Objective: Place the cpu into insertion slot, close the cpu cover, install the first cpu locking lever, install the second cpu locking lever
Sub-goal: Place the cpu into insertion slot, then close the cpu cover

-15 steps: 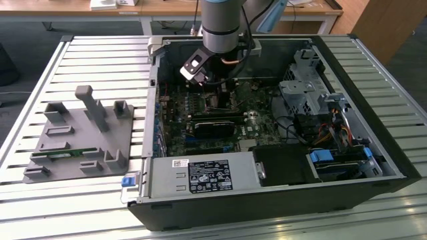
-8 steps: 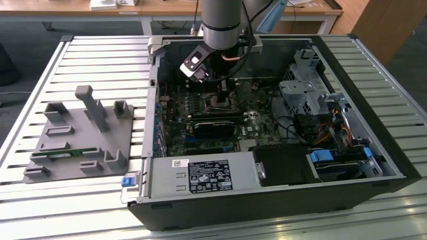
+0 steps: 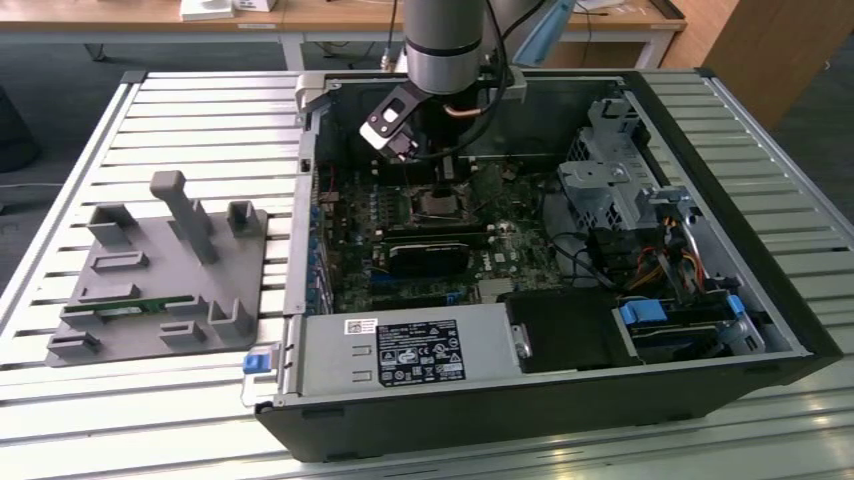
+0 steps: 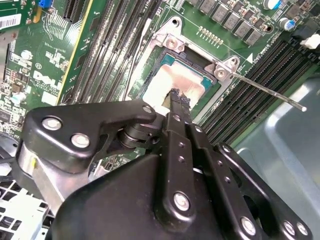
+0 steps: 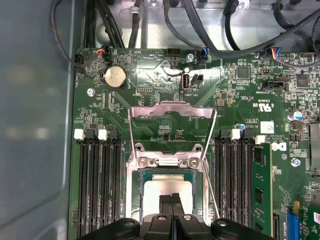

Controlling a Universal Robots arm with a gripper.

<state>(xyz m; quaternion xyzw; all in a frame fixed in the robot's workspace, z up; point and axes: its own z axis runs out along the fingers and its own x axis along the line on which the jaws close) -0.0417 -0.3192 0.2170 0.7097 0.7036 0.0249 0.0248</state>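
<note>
Pinched shut, my black metal claw (image 4: 175, 96) points down at the small flat square chip with the pale silvery face (image 4: 172, 79). Its tips rest right on the chip or just over it (I cannot tell which). I see nothing held between the tips.

The chip lies flat inside the small square dark socket with the silver rim (image 5: 134, 197), set in the green circuit board (image 5: 240, 115). In the exterior view, my claw (image 3: 447, 180) reaches deep into the big black computer case (image 3: 534, 410).

The thin square silver frame cover (image 5: 172, 110) stands up open at one edge of the socket, tipped away from the chip. A thin silver wire lever (image 4: 270, 91) sticks out loose over the long black memory slots (image 5: 97, 185) and is not hooked down.

So I think the chip step is done or almost done, and closing the cover has not begun. Closing calls for a soft push, so the frame swings down flat on the chip. The chip must not slide, and the loose lever must stay out of the way.
</note>
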